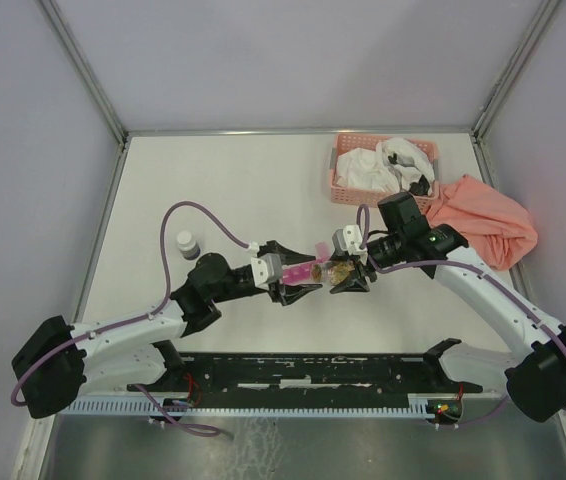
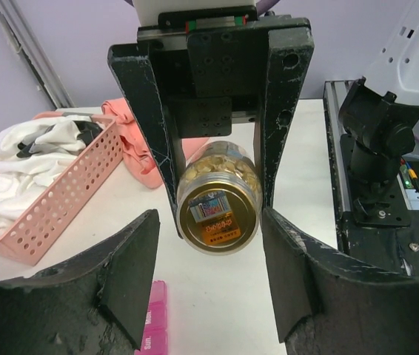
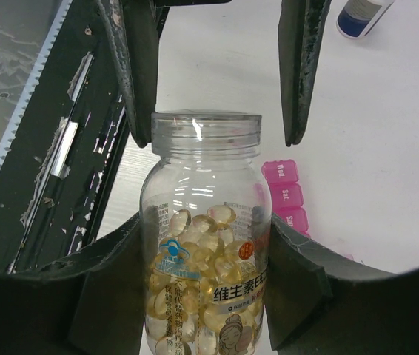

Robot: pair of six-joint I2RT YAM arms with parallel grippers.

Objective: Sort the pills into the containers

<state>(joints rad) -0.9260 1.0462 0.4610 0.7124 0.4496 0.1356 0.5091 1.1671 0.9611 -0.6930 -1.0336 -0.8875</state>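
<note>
Pills [image 3: 220, 218] fill the bottle [image 3: 203, 177] clamped by right gripper [image 1: 348, 270]; left gripper [image 1: 308, 278] half open astride its cap [image 3: 206, 133]; organizer [image 3: 287, 196] near bottle

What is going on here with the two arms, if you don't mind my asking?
The right gripper holds a clear bottle of golden capsules on its side, cap pointing at the other arm. The left gripper has its jaws on either side of that cap, not yet clamped on it. The pink pill organizer lies on the table beneath them.
</note>
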